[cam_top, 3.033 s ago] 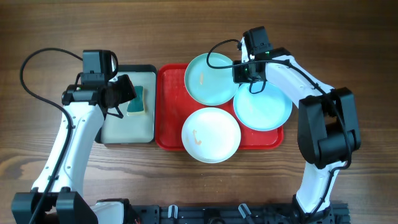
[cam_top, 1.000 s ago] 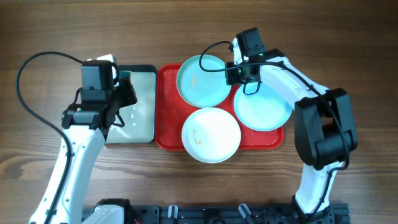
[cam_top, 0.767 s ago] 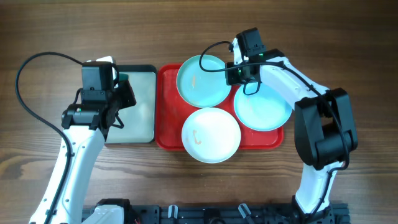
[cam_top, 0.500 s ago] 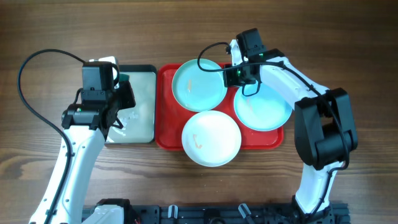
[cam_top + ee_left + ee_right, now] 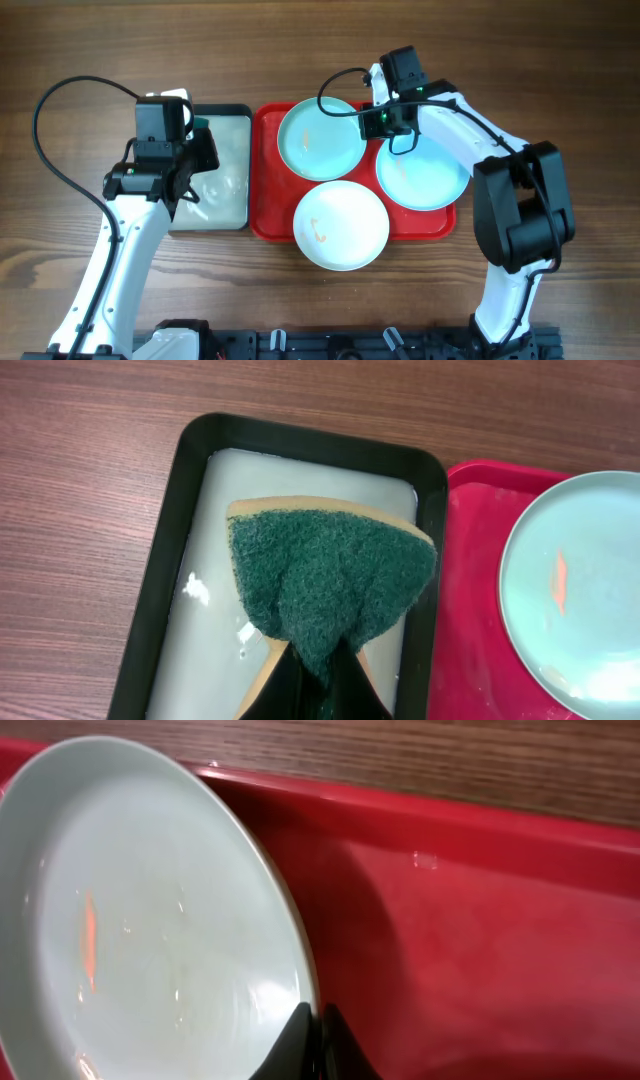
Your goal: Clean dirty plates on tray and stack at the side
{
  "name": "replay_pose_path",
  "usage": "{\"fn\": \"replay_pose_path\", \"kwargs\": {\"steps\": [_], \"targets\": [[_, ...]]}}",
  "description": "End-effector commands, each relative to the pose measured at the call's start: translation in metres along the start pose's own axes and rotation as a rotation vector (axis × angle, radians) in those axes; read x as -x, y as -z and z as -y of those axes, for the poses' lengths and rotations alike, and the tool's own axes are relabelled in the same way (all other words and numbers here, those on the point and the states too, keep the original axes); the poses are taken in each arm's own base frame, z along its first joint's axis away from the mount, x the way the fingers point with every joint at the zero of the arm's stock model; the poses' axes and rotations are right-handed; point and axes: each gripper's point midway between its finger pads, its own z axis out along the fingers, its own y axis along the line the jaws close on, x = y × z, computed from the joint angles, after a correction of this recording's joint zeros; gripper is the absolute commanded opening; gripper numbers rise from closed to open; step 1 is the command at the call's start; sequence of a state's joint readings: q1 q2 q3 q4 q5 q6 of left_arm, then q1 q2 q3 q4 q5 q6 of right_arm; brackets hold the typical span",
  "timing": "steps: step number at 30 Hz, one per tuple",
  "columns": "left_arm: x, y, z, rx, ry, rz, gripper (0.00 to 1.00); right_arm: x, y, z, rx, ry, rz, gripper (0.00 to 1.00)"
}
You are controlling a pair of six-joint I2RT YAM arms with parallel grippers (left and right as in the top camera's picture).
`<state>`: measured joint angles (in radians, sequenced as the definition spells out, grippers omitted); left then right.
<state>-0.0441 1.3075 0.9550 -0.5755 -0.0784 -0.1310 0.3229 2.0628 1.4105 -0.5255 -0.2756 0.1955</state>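
1. Early in the task, by the look of it: no stack at the side on the counter (image 5: pixel 570 60), and orange smears showing on at least two plates.
2. Far left: left gripper (image 5: pixel 312 678) clamped on a green sponge (image 5: pixel 330 575), held over the black-rimmed grey tray (image 5: pixel 432 510), well apart from any plate.
3. In that grey tray, only a thin film of water – nothing else to see.
4. Next along, the red tray (image 5: pixel 268 195), carrying all three plates.
5. At its back, the upper pale blue plate (image 5: pixel 318 140), with an orange streak on its face.
6. At its near edge, the white plate (image 5: pixel 342 225), hanging over the rim and marked with an orange-brown smear.
7. Right gripper (image 5: pixel 312 1020) shut tight on the right-hand rim of the upper pale blue plate.
8. At the right end, the second pale blue plate (image 5: pixel 428 178), partly under the right arm; too faint to tell whether dirty.
9. Left to do, judging from this: wiping every plate, then stacking all three beside the red tray.
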Motion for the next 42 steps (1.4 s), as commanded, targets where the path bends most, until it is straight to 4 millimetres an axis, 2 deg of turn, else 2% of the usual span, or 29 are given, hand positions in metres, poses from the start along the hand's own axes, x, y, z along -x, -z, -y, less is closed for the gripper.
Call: {"fn": "replay_pose_path", "kwargs": {"steps": [1, 5, 9, 10, 11, 14, 15, 17, 20, 22, 26, 29, 31, 36, 39, 42], "targets": [[0.009, 0.000, 0.002, 0.001, -0.026, 0.033, 0.04, -0.011, -0.011, 0.006, -0.019, 0.012, -0.019, 0.04], [0.010, -0.009, 0.003, 0.003, -0.113, 0.030, 0.04, -0.009, -0.011, 0.006, -0.018, 0.014, -0.014, 0.04], [-0.001, -0.044, 0.004, 0.011, -0.186, -0.036, 0.04, -0.008, -0.011, 0.005, -0.016, 0.014, -0.009, 0.04], [0.000, -0.048, 0.004, 0.011, -0.187, -0.036, 0.04, -0.008, -0.011, 0.005, -0.016, 0.014, -0.009, 0.04], [0.004, -0.050, 0.002, 0.027, -0.187, -0.018, 0.04, -0.008, -0.011, 0.005, -0.016, 0.014, -0.009, 0.04], [0.049, -0.034, -0.028, 0.235, -0.172, 0.144, 0.04, -0.007, -0.011, 0.004, -0.012, 0.016, -0.004, 0.04], [0.059, -0.028, -0.027, 0.233, -0.178, 0.175, 0.04, -0.007, -0.011, 0.004, -0.012, 0.016, -0.003, 0.04], [0.068, -0.022, -0.012, 0.159, -0.182, 0.187, 0.04, -0.007, -0.011, 0.004, -0.012, 0.016, -0.002, 0.04], [0.054, -0.028, 0.019, -0.014, -0.151, 0.134, 0.04, -0.006, -0.011, 0.004, -0.011, 0.017, -0.001, 0.04], [0.046, -0.027, 0.055, -0.223, -0.126, 0.103, 0.04, -0.006, -0.011, 0.003, -0.004, 0.017, 0.000, 0.04], [0.053, -0.016, 0.091, -0.420, -0.019, 0.110, 0.04, -0.006, -0.010, -0.018, 0.117, 0.022, -0.008, 0.04], [0.050, -0.018, 0.113, -0.456, -0.027, 0.106, 0.04, -0.007, -0.010, -0.023, 0.146, 0.022, -0.012, 0.04], [0.037, -0.026, 0.130, -0.470, -0.060, 0.073, 0.04, -0.007, -0.010, -0.023, 0.146, 0.023, -0.013, 0.04], [0.001, -0.065, 0.165, -0.454, -0.068, -0.029, 0.04, -0.012, -0.014, -0.025, 0.105, 0.041, -0.018, 0.04], [-0.009, -0.082, 0.166, -0.375, 0.006, -0.047, 0.04, -0.015, -0.017, -0.025, 0.066, 0.055, -0.018, 0.04], [-0.017, -0.087, 0.168, -0.333, 0.000, -0.055, 0.04, -0.015, -0.019, -0.024, 0.038, 0.064, -0.017, 0.04]]}}
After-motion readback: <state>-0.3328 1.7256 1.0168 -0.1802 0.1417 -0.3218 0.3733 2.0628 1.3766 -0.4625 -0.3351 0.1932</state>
